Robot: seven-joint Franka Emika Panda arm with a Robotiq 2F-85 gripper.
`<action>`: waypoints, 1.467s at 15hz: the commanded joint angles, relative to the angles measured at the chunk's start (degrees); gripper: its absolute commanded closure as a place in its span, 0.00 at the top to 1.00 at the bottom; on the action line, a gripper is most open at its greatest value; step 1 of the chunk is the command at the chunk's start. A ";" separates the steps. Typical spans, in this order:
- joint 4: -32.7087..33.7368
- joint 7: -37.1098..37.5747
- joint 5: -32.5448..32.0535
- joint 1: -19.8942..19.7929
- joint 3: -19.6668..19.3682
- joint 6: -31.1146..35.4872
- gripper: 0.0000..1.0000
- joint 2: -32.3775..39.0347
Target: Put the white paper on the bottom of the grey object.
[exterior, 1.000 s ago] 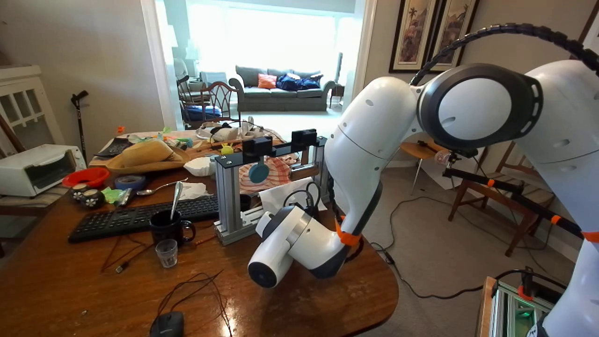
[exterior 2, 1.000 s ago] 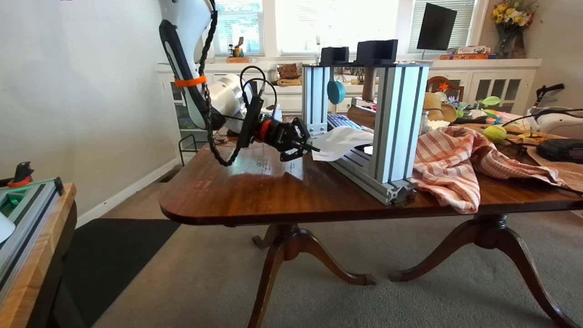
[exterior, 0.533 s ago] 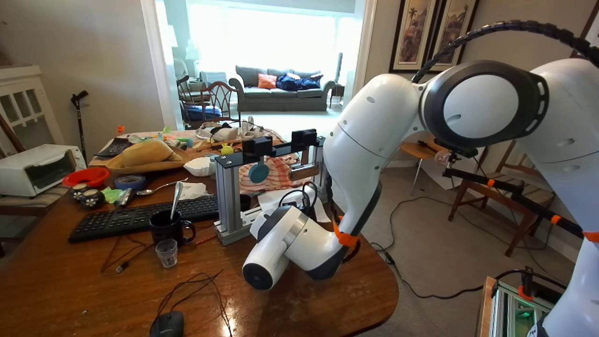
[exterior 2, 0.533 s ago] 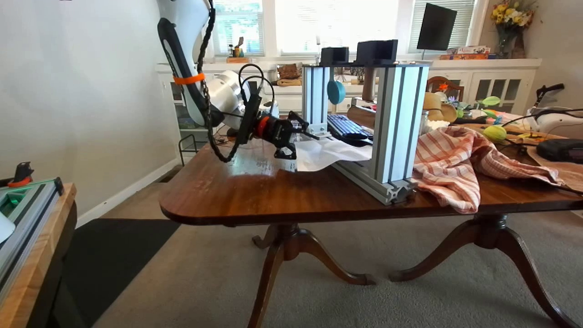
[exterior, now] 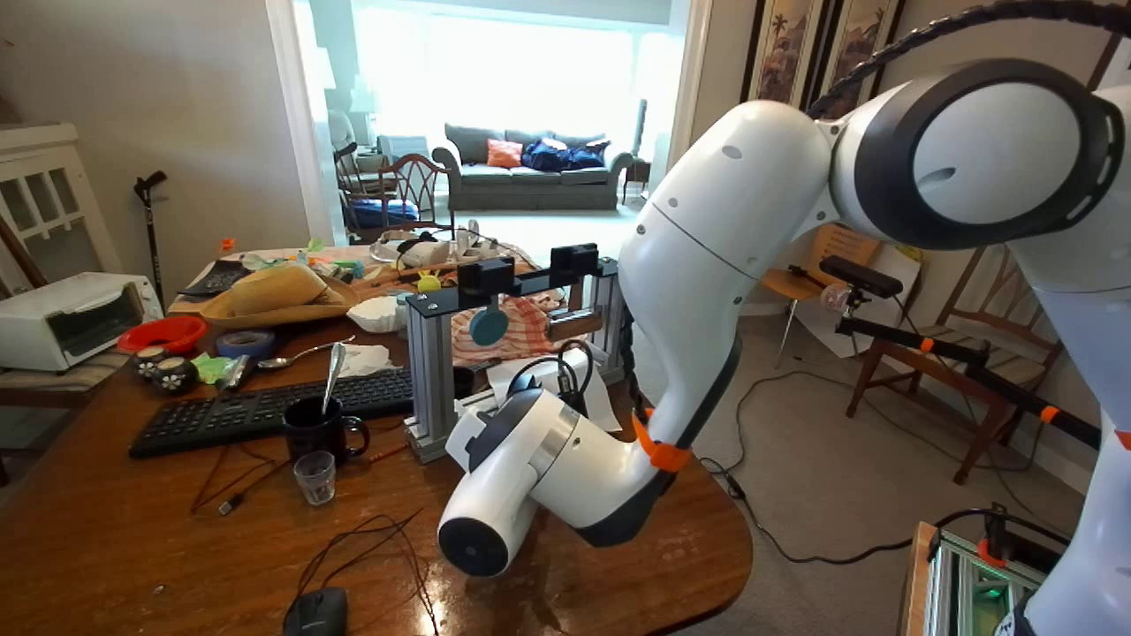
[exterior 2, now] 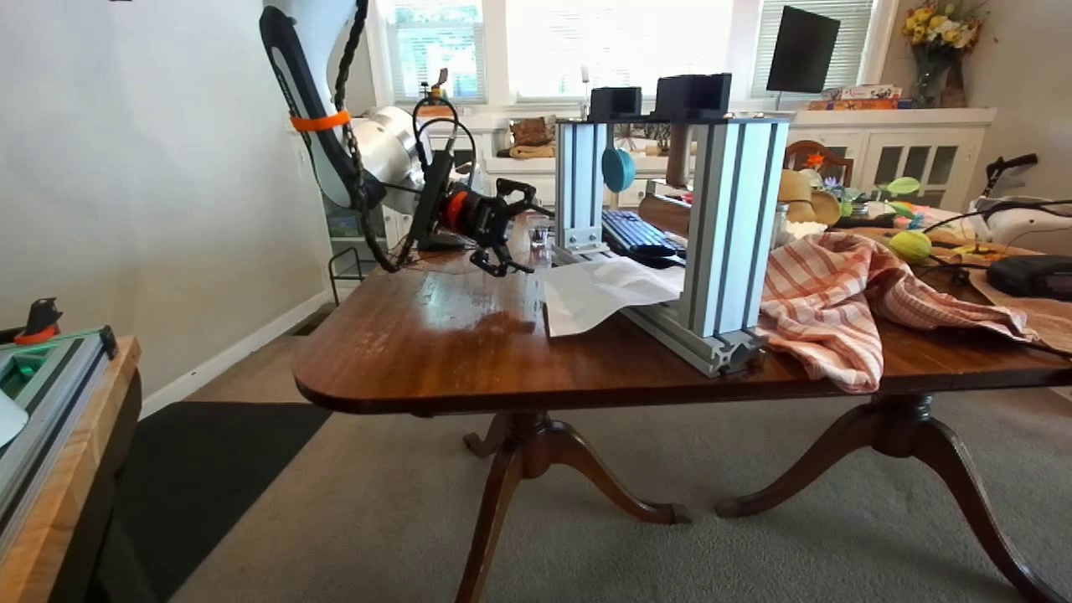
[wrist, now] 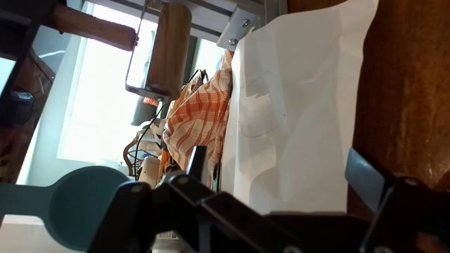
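Observation:
The white paper (exterior 2: 615, 289) lies across the bottom rail of the grey object (exterior 2: 737, 234), between its upright posts. Its near part sticks out beyond the rail over the table, one corner drooping. In the wrist view the sheet (wrist: 299, 105) looks slightly creased. My gripper (exterior 2: 542, 242) is open, apart from the sheet, beside the rack and just above the paper's near edge. Nothing is between its spread fingers (wrist: 365, 179). In an exterior view the arm hides the gripper and part of the paper (exterior: 603, 411), while a rack post (exterior: 433, 380) shows.
From the rack's top hang a teal round utensil (exterior 2: 618, 170) and a wooden roller (wrist: 172, 49). A checked cloth (exterior 2: 829, 310) lies behind it. A black keyboard (exterior: 274, 408), black mug (exterior: 309, 433) and small glass (exterior: 315, 478) stand close to the rack's other end.
The gripper was shut at the paper's edge; it has opened, let go and backed up and away from the rack. The paper's near edge has sunk lower.

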 commanded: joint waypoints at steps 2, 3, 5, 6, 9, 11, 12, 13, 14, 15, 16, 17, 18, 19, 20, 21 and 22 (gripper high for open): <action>-9.20 -0.34 2.83 -0.70 2.34 5.56 1.00 -10.64; -10.60 -0.05 4.02 -1.05 2.81 7.30 0.99 -12.68; -14.09 0.15 6.89 -2.15 3.16 12.39 1.00 -18.08; -15.65 0.34 8.55 -2.73 3.10 15.53 1.00 -20.58; -20.67 1.16 13.59 -3.64 1.88 22.43 1.00 -29.00; -23.33 0.18 19.84 -4.36 0.92 26.45 1.00 -34.18; -24.58 -0.58 23.14 -4.64 0.19 28.67 1.00 -36.46; -25.93 -1.41 26.27 -4.84 -0.62 30.93 1.00 -38.64; -27.14 -2.02 29.31 -4.85 -1.45 33.15 1.00 -40.64; -28.37 -2.68 32.44 -4.50 -2.09 34.00 1.00 -42.67; -29.40 -3.19 34.76 -4.11 -2.72 34.34 1.00 -44.45; -30.37 -3.63 37.05 -3.82 -3.17 34.63 1.00 -46.00; -31.27 -3.84 39.14 -3.54 -3.43 34.26 1.00 -47.54; -32.09 -4.11 41.22 -3.29 -3.56 34.21 1.00 -48.98; -32.63 -4.16 43.58 -2.94 -3.44 33.31 1.00 -50.13; -33.15 -4.36 46.01 -2.65 -3.33 32.79 1.00 -51.14; -33.61 -3.43 47.54 -2.34 -2.85 32.02 1.00 -52.30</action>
